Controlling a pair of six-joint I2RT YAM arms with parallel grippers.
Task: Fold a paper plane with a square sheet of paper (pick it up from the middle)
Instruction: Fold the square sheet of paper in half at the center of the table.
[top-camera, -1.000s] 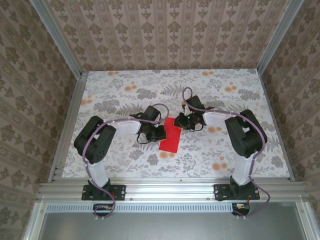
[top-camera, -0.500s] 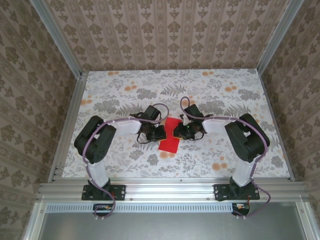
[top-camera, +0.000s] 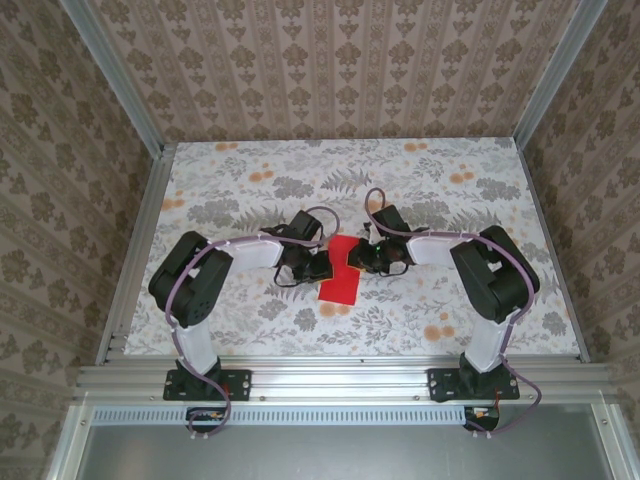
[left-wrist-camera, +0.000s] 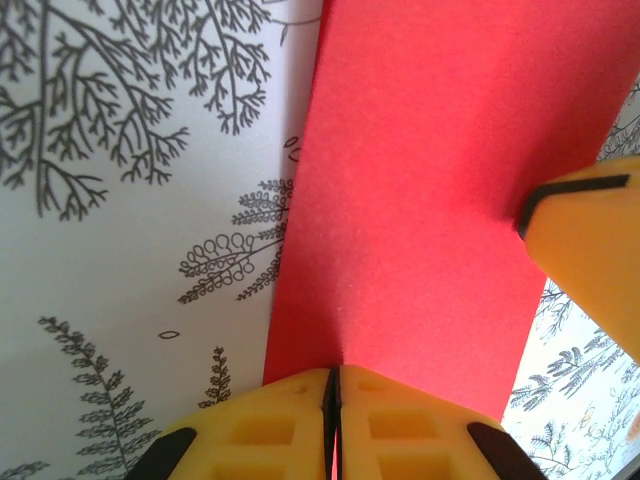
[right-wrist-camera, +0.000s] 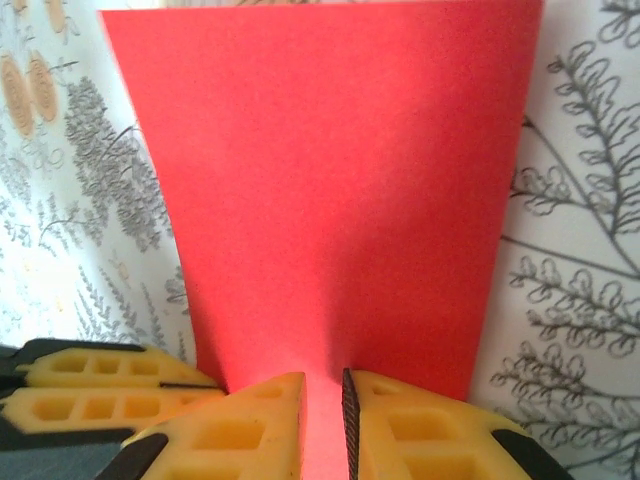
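Observation:
The square sheet of paper (top-camera: 340, 284) lies on the table as a bright red folded rectangle between the two arms. My left gripper (top-camera: 322, 266) is shut, its tips resting on the paper's left edge. In the left wrist view the yellow jaws (left-wrist-camera: 333, 372) meet on the red paper (left-wrist-camera: 420, 180), with the right gripper's finger (left-wrist-camera: 590, 250) at the far side. My right gripper (top-camera: 358, 259) sits on the paper's right side. Its jaws (right-wrist-camera: 322, 385) stand a narrow gap apart, red paper (right-wrist-camera: 330, 180) showing between them. No paper plane shape shows.
The table (top-camera: 230, 190) has a floral cloth and is fenced by aluminium rails (top-camera: 135, 250) and wallpapered walls. The left gripper's fingers (right-wrist-camera: 90, 385) lie close beside the right jaws. There is bare cloth behind and to both sides of the paper.
The right gripper came from the paper's far right corner down onto the sheet, then eased back a little. The left arm and the paper stayed put.

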